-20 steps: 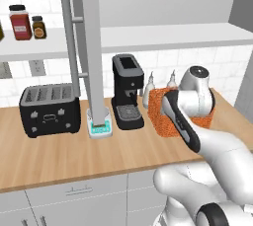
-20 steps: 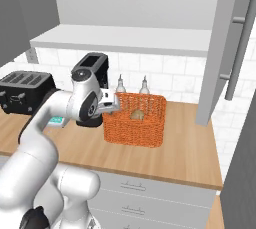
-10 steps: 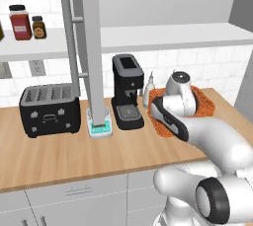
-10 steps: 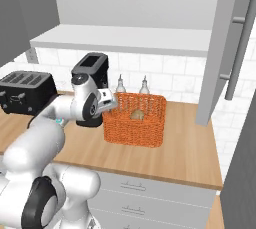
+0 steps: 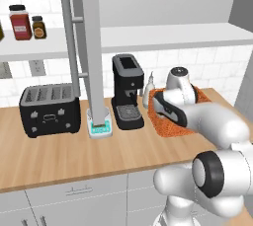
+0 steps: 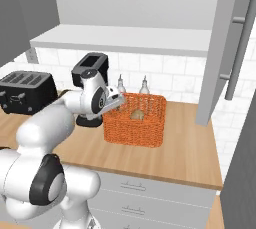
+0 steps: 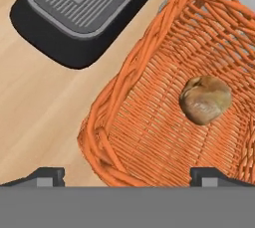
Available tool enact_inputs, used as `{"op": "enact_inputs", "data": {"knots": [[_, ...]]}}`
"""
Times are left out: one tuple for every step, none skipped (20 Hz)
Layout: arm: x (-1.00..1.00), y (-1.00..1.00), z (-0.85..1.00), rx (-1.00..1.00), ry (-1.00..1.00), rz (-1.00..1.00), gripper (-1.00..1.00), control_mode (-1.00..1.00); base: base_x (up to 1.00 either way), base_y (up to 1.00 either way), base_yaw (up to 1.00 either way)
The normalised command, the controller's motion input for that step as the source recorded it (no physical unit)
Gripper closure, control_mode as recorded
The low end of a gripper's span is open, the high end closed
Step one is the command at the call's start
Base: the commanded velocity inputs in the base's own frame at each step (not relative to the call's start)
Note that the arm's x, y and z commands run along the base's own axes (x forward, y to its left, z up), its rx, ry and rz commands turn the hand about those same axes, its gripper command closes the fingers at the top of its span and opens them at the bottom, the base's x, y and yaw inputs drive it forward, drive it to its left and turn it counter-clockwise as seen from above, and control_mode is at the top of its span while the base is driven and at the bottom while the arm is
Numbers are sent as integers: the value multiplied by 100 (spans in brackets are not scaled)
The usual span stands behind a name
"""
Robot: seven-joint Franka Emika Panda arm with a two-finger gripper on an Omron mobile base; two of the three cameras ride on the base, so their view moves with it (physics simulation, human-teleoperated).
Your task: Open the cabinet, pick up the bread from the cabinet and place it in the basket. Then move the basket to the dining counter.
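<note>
Both base views look forward at the basket (image 6: 135, 120) from opposite sides; the hand view looks closely, perhaps straight down, into it.

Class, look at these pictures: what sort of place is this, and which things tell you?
A kitchen, computer-rendered: a toaster and coffee machine stand on a wooden counter, with wall cabinets above.

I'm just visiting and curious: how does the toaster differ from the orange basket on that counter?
The toaster is black with solid walls and slots on top; the basket is orange, woven and open-topped. The basket holds the bread; the toaster's slots look empty. The gripper hangs open over the basket, away from the toaster. Both sit on the wooden counter.
</note>
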Motion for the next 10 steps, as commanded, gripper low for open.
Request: {"op": "enact_inputs", "data": {"knots": [[0, -38, -52, -5, 10, 13, -100, -100, 0, 0, 0], [2, -26, -59, -4, 9, 13, -100, -100, 0, 0, 0], [3, -22, -61, -3, 9, 14, -100, -100, 0, 0, 0], [8, -21, -61, -2, 7, 14, -100, -100, 0, 0, 0], [16, -17, -56, -1, 7, 15, -100, -100, 0, 0, 0], [21, -11, -54, 0, 3, 15, -100, -100, 0, 0, 0], [19, -16, -44, 0, 1, 16, -100, -100, 0, 0, 0], [16, -16, -40, 0, 0, 15, -100, -100, 0, 0, 0], [7, -9, -44, 0, 1, 15, -100, -100, 0, 0, 0], [0, -3, -61, 0, 3, 15, -100, -100, 0, 0, 0]]}}
